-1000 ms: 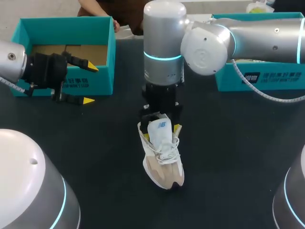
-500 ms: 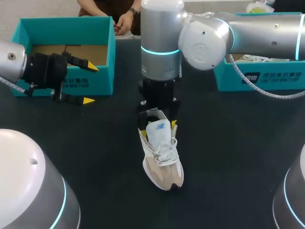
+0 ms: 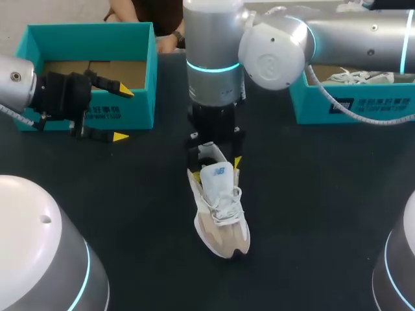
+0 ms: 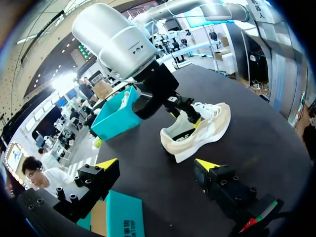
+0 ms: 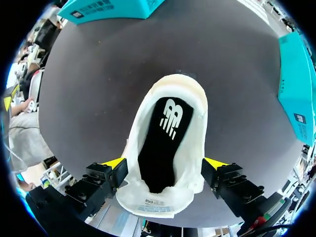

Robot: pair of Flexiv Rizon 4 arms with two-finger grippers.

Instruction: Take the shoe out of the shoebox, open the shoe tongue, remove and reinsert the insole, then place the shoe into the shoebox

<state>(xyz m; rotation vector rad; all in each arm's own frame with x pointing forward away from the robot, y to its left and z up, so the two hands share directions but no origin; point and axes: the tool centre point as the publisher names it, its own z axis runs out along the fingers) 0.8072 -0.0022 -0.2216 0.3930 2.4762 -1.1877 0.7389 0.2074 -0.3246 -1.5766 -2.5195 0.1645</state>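
On the desk (image 3: 311, 194), approx. at its middle, the shoe (image 3: 220, 217) is stood upright on its sole, toe toward the robot & heel away, well apart from both boxes. A beige & white upper is seen, w/ white laces bunched loosely over the instep. The tongue (image 3: 214, 175) is lifted. In the R wrist view it is folded back toward the camera w/ its label side showing, & the black insole (image 5: 160, 140), w/ a white logo, is seen lying inside the opening. The R hand (image 3: 216, 170) is held straight above the heel end, spread wide, w/ one finger either side of the collar & just beside it. The same is shown in the L wrist view: dark fingers astride the heel, the shoe flat on the desk. The L hand (image 3: 123, 113) is held at the front of the L box (image 3: 139, 107), spread, w/ nothing between its tips. One tip is seen against the box's front wall, the other lower, over the desk. Brown card is seen on that box's floor. At the far R, the R box (image 3: 311, 103) is seen w/ a 2nd shoe (image 3: 360, 76) lying in it.
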